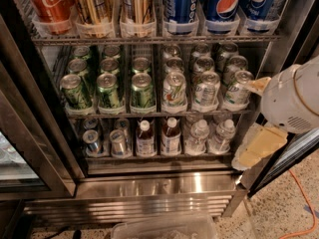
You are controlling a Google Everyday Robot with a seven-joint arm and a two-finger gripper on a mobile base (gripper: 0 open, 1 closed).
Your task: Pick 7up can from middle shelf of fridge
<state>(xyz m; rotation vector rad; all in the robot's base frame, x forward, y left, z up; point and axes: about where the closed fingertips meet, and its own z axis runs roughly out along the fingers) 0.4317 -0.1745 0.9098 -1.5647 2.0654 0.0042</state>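
The pincer (pixel 245 124) hangs at the right end of the middle shelf (pixel 124 115), just outside the fridge (pixel 149 188) door frame. Its two yellowish fingers (pixel 259 85) are spread wide apart and hold nothing. The upper finger sits level with the shelf's cans and the lower one drops below the shelf. The 7up can (pixel 237 88) stands upright at the front of the shelf's rightmost lane, near the upper finger but not touching it, with more silver-white cans behind and to its left. Dark green cans (pixel 108 89) fill the shelf's left half. Pepsi cans (pixel 225 4) stand above the shelf and small bottles (pixel 171 136) below it.
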